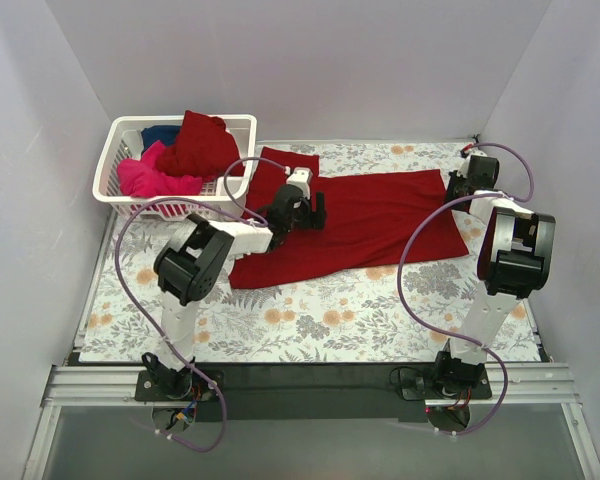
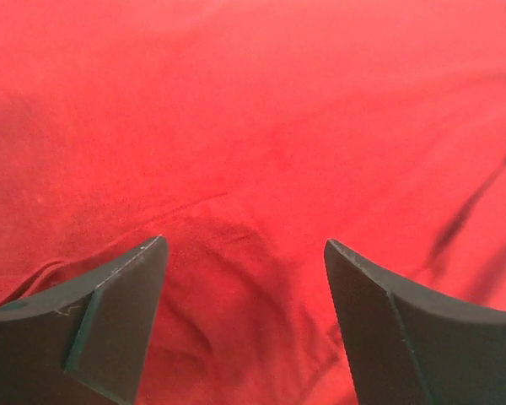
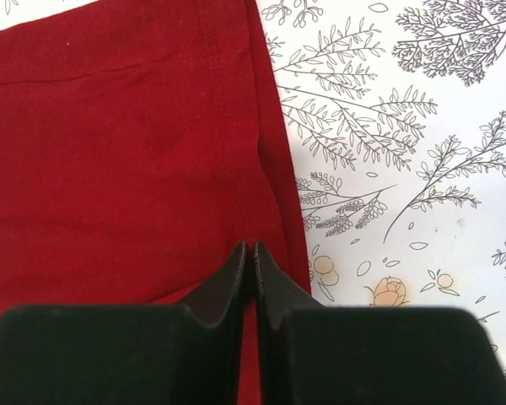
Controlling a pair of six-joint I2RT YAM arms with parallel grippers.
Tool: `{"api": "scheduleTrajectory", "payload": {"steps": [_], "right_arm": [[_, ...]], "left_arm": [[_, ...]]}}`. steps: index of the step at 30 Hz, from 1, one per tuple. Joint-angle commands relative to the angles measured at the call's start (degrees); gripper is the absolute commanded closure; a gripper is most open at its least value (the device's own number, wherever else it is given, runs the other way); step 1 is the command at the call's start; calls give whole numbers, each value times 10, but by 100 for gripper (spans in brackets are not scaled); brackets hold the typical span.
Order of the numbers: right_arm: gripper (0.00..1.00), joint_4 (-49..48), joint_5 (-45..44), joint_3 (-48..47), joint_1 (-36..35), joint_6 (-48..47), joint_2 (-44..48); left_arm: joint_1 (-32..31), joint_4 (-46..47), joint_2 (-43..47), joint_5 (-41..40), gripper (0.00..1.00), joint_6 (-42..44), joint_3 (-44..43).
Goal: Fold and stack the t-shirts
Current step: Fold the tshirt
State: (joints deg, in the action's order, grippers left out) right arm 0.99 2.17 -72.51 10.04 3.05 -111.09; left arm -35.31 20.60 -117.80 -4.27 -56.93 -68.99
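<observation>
A dark red t-shirt [image 1: 380, 215] lies spread flat across the middle of the table, its sleeve toward the basket. My left gripper [image 1: 302, 215] hovers over its left part, jaws open and empty, and red cloth [image 2: 253, 126] fills the left wrist view around the gripper [image 2: 244, 245]. My right gripper [image 1: 452, 195] is at the shirt's far right edge. In the right wrist view it [image 3: 253, 246] is shut, pinching the shirt [image 3: 110, 152] near its hem. A second dark red shirt [image 1: 200, 140], a hot pink one [image 1: 150, 178] and a dark blue one [image 1: 160, 133] lie bunched in the basket.
The white lattice basket [image 1: 115, 150] stands at the back left corner, touching the spread shirt's sleeve. The floral tablecloth [image 1: 360, 310] shows in front of the shirt and to its right [image 3: 405, 169]. White walls enclose the table on three sides.
</observation>
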Motion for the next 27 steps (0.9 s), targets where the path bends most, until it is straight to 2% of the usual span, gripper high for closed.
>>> {"api": "scheduleTrajectory", "payload": {"steps": [1,17,22,23,27], "right_arm": [[99,-28,16,-11,2,3,-7],[99,-28,29,-6,2,3,-6],[99,-28,34,-7,2,3,-7],[99,-28,34,-7,2,3,-7],[99,-28,34,-7,3,2,-9]], "left_arm": [[-5,-41,-16,-27,33,38,-32],[-16,-79,-89,-72,56,83,-113],[-21,-88,-96,-86,72,94,-126],[-22,-89,-96,-88,81,93,-126],[-22,-89,-99,-86,96,89,-130]]}}
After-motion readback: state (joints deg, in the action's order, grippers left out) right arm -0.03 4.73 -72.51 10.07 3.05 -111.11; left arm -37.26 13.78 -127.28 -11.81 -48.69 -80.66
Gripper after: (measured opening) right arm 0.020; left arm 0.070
